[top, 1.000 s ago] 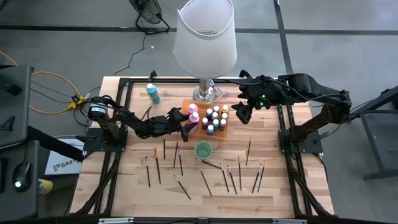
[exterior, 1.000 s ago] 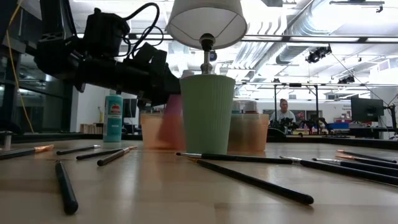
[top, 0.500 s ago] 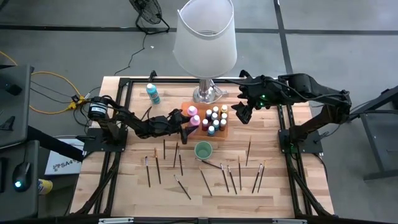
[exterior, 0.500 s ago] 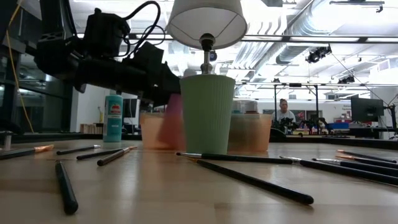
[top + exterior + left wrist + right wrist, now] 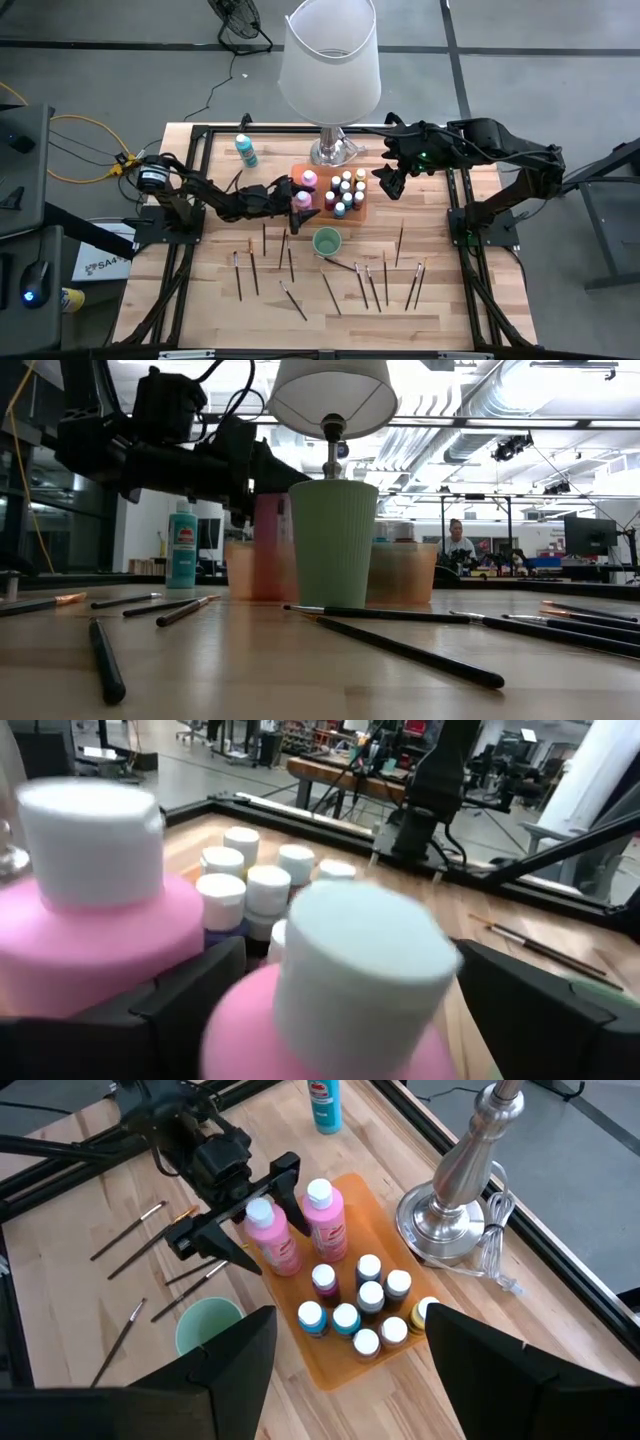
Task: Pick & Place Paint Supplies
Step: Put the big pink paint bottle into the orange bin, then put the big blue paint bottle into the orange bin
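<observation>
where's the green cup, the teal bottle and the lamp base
green cup (image 5: 326, 241), high view, on its open mouth
teal bottle (image 5: 245, 151), high view, on its body
lamp base (image 5: 448, 1225), right wrist view, on the metal foot

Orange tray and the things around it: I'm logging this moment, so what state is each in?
Left tool: open, straddling a pink bottle.
That pink bottle: upright, in the orange tray.
Second pink bottle: upright, capped.
Teal bottle: upright outside the tray.
Green cup: upright.
Right tool: open, holding nothing.
</observation>
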Controlling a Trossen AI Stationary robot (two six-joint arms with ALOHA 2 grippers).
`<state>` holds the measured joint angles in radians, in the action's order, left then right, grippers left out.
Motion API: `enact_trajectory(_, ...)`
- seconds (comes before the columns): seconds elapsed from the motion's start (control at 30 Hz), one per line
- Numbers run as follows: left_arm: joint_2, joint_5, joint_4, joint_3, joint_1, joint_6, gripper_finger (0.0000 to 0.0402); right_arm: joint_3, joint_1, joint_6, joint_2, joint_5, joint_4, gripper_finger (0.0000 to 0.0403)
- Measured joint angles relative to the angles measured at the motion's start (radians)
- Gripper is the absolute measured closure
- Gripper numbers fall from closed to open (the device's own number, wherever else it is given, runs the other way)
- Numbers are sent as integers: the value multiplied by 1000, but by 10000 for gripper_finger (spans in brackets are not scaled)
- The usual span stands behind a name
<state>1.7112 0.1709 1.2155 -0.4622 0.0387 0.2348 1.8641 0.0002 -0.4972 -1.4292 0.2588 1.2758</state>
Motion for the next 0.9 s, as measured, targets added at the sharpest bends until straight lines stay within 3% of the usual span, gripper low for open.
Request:
enact_trajectory(0.27,-143,3,-181,0,0,-29,48,0,0,22,0,-7,1,153)
enact_trajectory(0.5,-357,52,-416,0,0,-32,48,0,0,56,0,-7,3,153)
enact_trajectory(0.67,-534,140,-602,0,0,-32,48,0,5,116,9,-6,5,153)
enact_trajectory(0.9,-756,345,-838,-10,1,-21,48,-29,22,214,91,-10,-23,153)
